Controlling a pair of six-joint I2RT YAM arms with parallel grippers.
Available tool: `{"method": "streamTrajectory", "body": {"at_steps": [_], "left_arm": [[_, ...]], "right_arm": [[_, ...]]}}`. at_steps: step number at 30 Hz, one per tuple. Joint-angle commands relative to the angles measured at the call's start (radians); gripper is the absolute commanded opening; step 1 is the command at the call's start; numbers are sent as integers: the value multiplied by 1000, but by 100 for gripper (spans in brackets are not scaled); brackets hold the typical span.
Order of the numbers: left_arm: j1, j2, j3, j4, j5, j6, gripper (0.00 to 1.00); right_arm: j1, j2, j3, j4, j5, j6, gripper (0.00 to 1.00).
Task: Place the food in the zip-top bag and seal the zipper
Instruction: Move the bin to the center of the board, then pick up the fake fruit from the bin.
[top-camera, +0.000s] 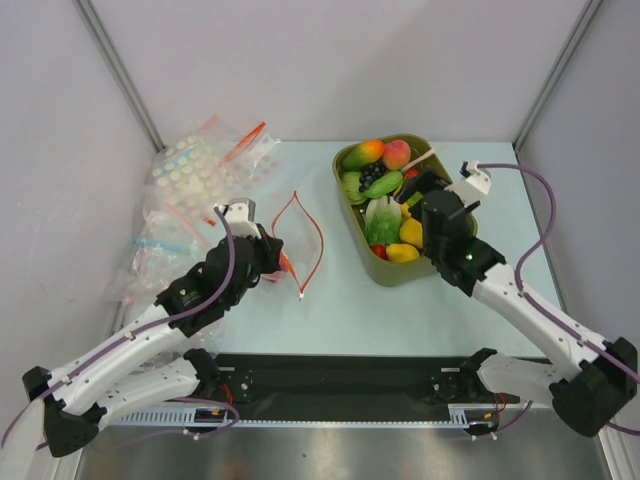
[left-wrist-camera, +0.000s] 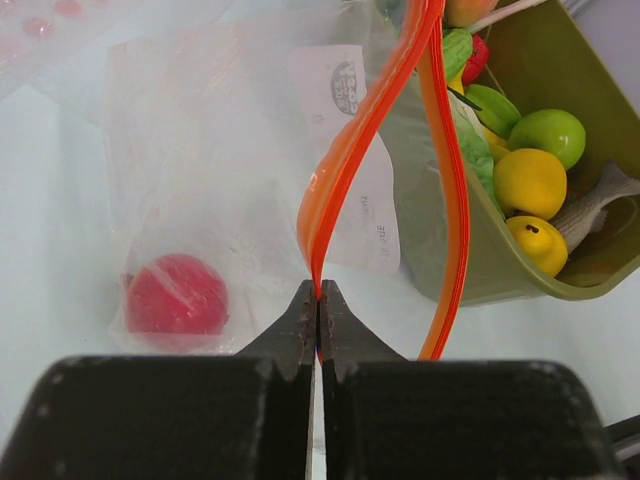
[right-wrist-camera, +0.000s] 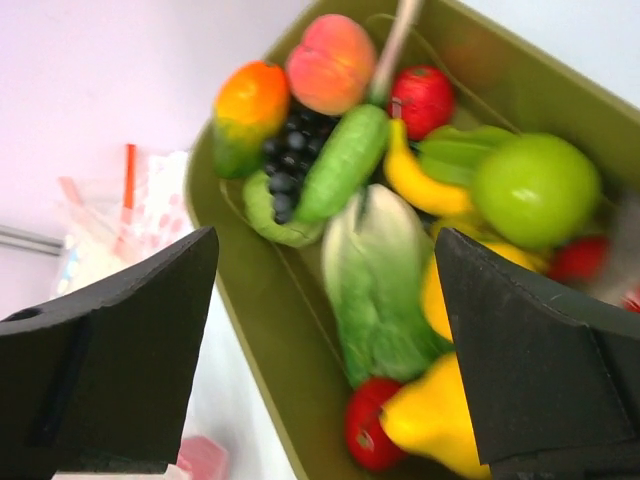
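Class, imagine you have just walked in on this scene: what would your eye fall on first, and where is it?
The olive tub, right of centre, brims with glossy toy food in red, green and yellow, and the right claw hangs open above it. In the middle the red-orange zipper gapes in a loop, one side pinched in the shut left claw, with one red toy fruit inside the clear bag.

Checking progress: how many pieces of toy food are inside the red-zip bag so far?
1: a round red fruit lying in the zip-top bag, below the left gripper pinching the zipper. From above, the left arm hides part of the bag.
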Motion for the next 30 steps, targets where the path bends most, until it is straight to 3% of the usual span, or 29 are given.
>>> {"method": "streamTrajectory", "body": {"at_steps": [1,15,30], "left_arm": [[5,-20,5,45,30,26,0],[5,-20,2,54,82,15,0],[3,-34,-5,62,122,9,0]], "right_arm": [[-36,91,97,245,-126,-63,94],[-108,640,418,369,-160,-8,100],[-131,1001,640,489,-175,47,97]]}}
